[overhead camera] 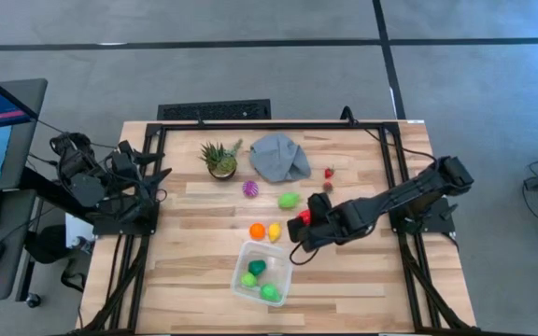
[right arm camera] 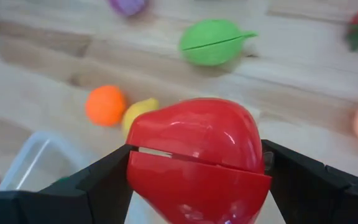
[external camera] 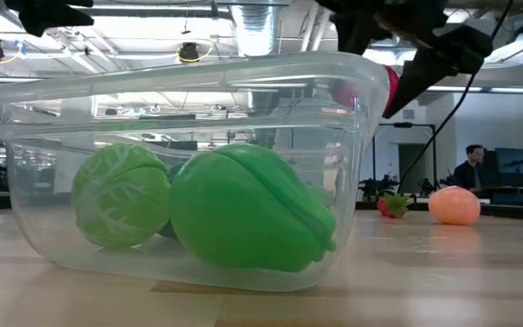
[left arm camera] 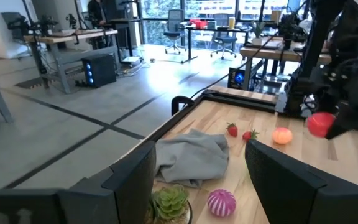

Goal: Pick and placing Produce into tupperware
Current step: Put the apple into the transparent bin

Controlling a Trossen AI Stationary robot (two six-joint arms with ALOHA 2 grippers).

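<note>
A: While the right gripper [right arm camera: 194,171] hangs above the table with its fingers clamped on the red toy fruit [right arm camera: 196,158], we look to where the tupperware [overhead camera: 279,259] sits: down and to the left of it, toward the near edge.

B: We see that in the high view. The fruit [overhead camera: 304,220] is just beyond the container's far right corner, so we judge the coming move to be short, leftward and nearer, before any drop.

A: We already count three green pieces in the box, a leafy one [external camera: 121,193] and a bigger pod-shaped one [external camera: 248,207] up front.

B: The box's long axis runs roughly far to near, slightly skewed. The orange piece [overhead camera: 257,231] and yellow piece [overhead camera: 274,231] lie just beside its far rim, a green one [overhead camera: 290,200] farther off.

A: And the left gripper [left arm camera: 194,180]?

B: Parked at the table's far left, fingers apart, grasping nothing. The right arm is clearly nearer the box.
</note>
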